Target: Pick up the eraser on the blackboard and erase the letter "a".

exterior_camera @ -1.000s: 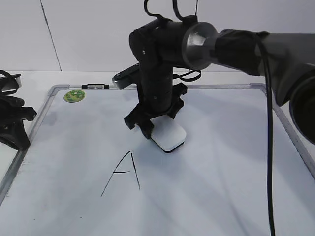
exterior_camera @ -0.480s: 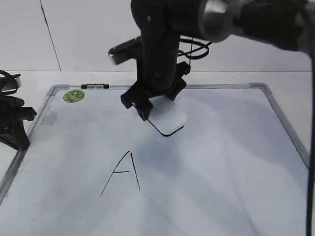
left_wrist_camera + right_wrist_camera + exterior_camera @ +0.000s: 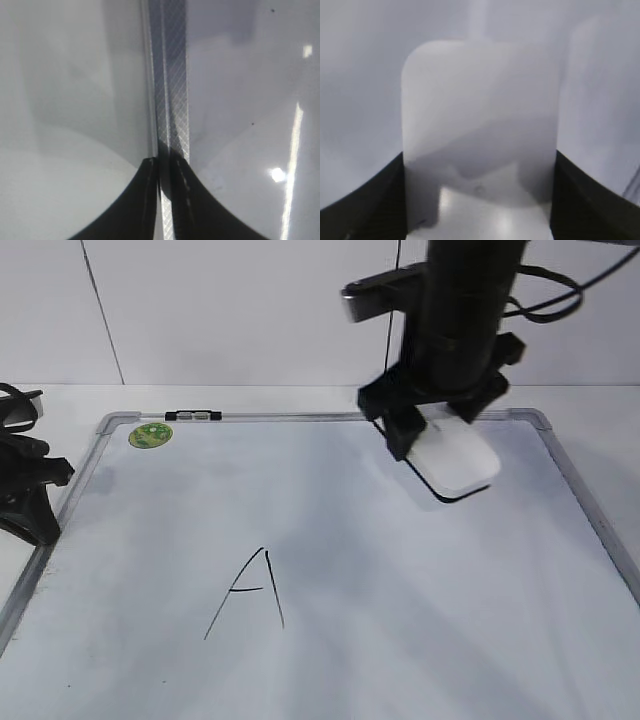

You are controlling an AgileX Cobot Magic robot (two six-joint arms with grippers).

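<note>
The white blackboard (image 3: 420, 630) lies flat with a silver frame and a green sticker (image 3: 151, 434). My right gripper (image 3: 440, 432) is shut on the white eraser (image 3: 460, 468) and holds it just above the board's far right part. In the right wrist view the eraser (image 3: 480, 110) fills the space between the jaws (image 3: 479, 200). A capital "A" (image 3: 250, 595) is drawn at the lower left. No small letter "a" shows on the board. My left gripper (image 3: 42, 525) rests at the board's left edge, shut and empty (image 3: 165, 167).
The board's silver frame (image 3: 172, 75) runs under the left jaws. A small black clip (image 3: 194, 416) sits on the far frame edge. White table and wall surround the board.
My right gripper has risen and carried the eraser from the board's middle, above the "A", to the far right. The left arm has not moved.
</note>
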